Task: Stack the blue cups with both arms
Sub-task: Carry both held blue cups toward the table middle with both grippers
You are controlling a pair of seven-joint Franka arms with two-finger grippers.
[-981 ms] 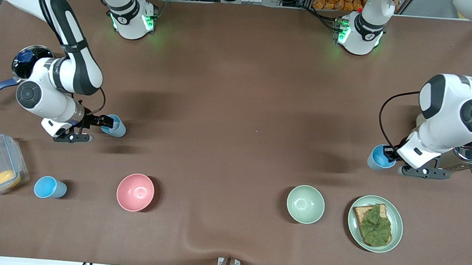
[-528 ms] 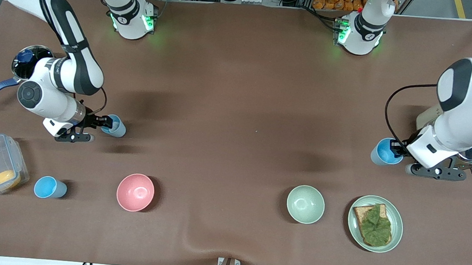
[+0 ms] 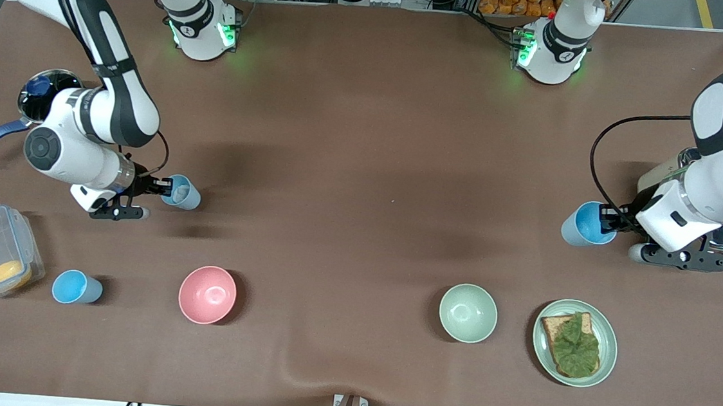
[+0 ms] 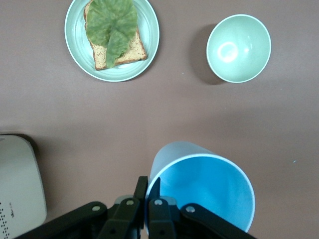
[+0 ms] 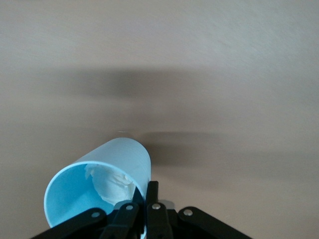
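Right, both my tools are clamped on cup rims. My right tool [image 3: 155, 188] pinches the paler cup [image 3: 181, 192] over the desk [image 3: 364, 164] at nine o'clock; my left tool [image 3: 606, 220] grips the brighter cup [image 3: 580, 224] at three o'clock. A third cup [image 3: 74, 287] stands at eight o'clock. They look light, thin and slippery (rim pinch seems wisest). The right wrist view shows something white inside the paler cup, also seen from the front.

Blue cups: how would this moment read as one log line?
left gripper: shut on brighter blue cup | right gripper: shut on paler blue cup | third blue cup: on table
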